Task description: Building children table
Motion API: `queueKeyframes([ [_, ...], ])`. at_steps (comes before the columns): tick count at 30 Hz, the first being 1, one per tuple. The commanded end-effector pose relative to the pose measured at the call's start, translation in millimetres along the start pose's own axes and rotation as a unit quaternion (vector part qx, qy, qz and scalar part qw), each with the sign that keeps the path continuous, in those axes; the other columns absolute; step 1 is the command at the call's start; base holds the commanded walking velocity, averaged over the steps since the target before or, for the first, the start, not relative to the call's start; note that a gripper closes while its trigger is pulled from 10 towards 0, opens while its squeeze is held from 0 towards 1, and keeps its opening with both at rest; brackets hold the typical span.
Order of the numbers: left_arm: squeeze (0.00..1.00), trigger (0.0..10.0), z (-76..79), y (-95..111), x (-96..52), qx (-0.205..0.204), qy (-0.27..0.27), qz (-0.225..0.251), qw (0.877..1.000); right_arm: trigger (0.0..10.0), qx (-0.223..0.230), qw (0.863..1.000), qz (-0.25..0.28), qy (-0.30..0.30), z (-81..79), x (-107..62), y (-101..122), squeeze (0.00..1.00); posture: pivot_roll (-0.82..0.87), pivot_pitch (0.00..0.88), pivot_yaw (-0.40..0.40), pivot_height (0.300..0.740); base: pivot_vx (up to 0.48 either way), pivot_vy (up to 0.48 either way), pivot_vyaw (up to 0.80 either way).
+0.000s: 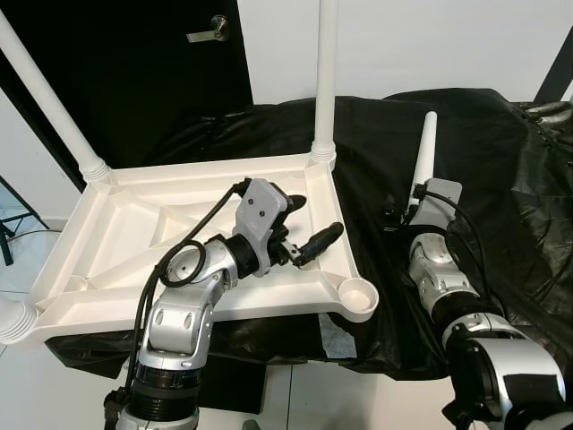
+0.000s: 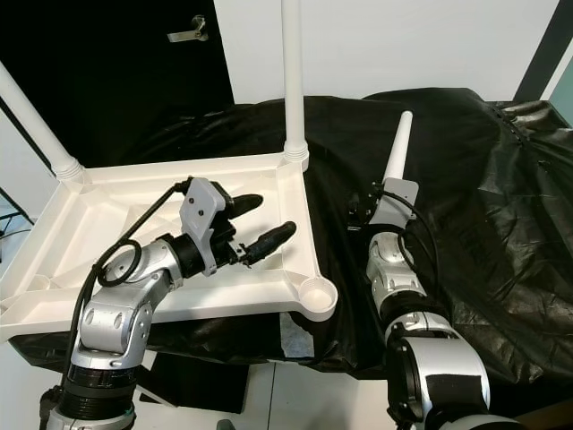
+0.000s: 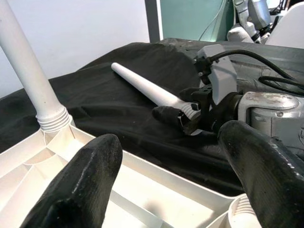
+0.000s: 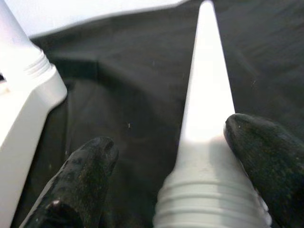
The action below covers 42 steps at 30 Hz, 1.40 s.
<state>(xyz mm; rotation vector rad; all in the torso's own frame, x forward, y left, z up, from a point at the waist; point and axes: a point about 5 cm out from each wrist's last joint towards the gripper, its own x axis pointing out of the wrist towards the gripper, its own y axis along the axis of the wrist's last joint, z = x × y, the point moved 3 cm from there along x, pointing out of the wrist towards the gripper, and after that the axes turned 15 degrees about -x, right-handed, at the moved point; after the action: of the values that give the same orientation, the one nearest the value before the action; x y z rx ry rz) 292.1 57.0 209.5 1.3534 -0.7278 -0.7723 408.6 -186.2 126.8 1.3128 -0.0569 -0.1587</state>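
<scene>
So the white tabletop is lying upside down on the black-covered desk, hanging off its near-left edge a bit. Two legs are already in the far corner sockets, a third one shows at the near-left corner, and the near-right corner socket is empty. Looks to me like we're on the last leg now. The right gripper is open around that loose leg near its threaded end, not gripping it yet, one finger against it and the other a little off, tip pointing toward the far edge of the desk. The left gripper hovers over the tabletop's right rim, fingers spread, holding nothing. Next move, I'd guess: swing the threaded end over to the empty socket, stand it upright, and twist it in while the left steadies the frame.
</scene>
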Motion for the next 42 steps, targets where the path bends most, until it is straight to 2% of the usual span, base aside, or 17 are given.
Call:
queueKeyframes([
  [1, 0.0, 10.0, -10.8, 3, -1.6, 0.003, 0.055, 0.012, 0.998, 10.0, 0.007, 0.999, -0.029, 0.016, -4.4, 1.4, -6, 0.0, 0.06, 0.0, 0.073, 0.74, 0.0, 0.0, 0.0],
  [10, 0.0, 10.0, -11.1, 3, -2.6, 0.005, 0.056, 0.012, 0.998, 10.0, 0.017, 0.998, -0.062, 0.027, -4.4, 2.7, -13, 0.0, 0.06, 0.0, 0.072, 0.74, 0.0, 0.0, 0.0],
  [12, 0.0, 10.0, -11.4, 3, -2.9, 0.006, 0.056, 0.013, 0.998, 10.0, 0.013, 0.996, -0.091, 0.021, -0.4, 1.7, -23, 0.0, 0.06, 0.0, 0.073, 0.74, 0.0, 0.0, 0.0],
  [21, 0.0, 10.0, -11.9, 4, -2.3, 0.008, 0.057, 0.013, 0.998, 10.0, 0.05, 0.994, -0.101, -0.009, 5.1, 0.9, -25, 0.0, 0.06, 0.0, 0.079, 0.74, 0.0, 0.0, 0.0],
  [27, 0.0, 10.0, -11.8, 4, -1.1, 0.01, 0.054, 0.013, 0.998, 9.8, 0.047, 0.993, -0.106, -0.016, 6.4, 1.7, -25, 0.0, 0.05, 0.0, 0.081, 0.74, 0.0, 0.0, 0.0],
  [28, 0.0, 10.0, -11.9, 4, -1.1, 0.01, 0.054, 0.013, 0.998, 2.7, 0.047, 0.993, -0.108, -0.017, 6.5, 1.9, -25, 0.0, 0.06, 0.0, 0.079, 0.74, 0.0, 0.0, 0.0],
  [29, 0.0, 10.0, -12.0, 4, -1.3, 0.01, 0.055, 0.012, 0.998, 0.6, 0.05, 0.992, -0.114, -0.022, 7.3, 1.8, -26, 0.0, 0.06, 0.0, 0.075, 0.74, 0.0, 0.0, 0.0],
  [30, 0.0, 10.0, -12.2, 4, -1.6, 0.011, 0.055, 0.012, 0.998, 0.0, 0.051, 0.992, -0.117, -0.023, 7.4, 1.8, -26, 0.0, 0.06, 0.0, 0.075, 0.74, 0.0, 0.0, 0.0],
  [39, 0.0, 10.0, -15.6, 5, -0.9, 0.014, 0.061, 0.015, 0.998, 0.0, 0.038, 0.993, -0.108, -0.039, 9.2, -0.9, -28, 0.0, 0.05, 0.0, 0.06, 0.74, 0.0, 0.0, 0.0],
  [40, 0.0, 10.0, -16.6, 5, -0.2, 0.017, 0.063, 0.017, 0.998, 3.5, 0.029, 0.994, -0.1, -0.045, 10.9, -1.1, -27, 0.0, 0.05, 0.0, 0.058, 0.74, 0.0, 0.0, 0.0],
  [41, 0.0, 10.0, -18.1, 5, 1.0, 0.017, 0.065, 0.018, 0.998, 10.0, 0.004, 0.997, -0.064, -0.052, 13.4, -0.8, -18, 0.0, 0.04, 0.0, 0.055, 0.74, 0.0, 0.0, 0.0],
  [42, 0.0, 10.0, -19.9, 5, 2.9, 0.014, 0.067, 0.019, 0.997, 10.0, -0.01, 0.998, -0.024, -0.054, 14.7, -1.1, -9, 0.0, 0.04, 0.0, 0.05, 0.74, 0.0, 0.0, 0.0],
])
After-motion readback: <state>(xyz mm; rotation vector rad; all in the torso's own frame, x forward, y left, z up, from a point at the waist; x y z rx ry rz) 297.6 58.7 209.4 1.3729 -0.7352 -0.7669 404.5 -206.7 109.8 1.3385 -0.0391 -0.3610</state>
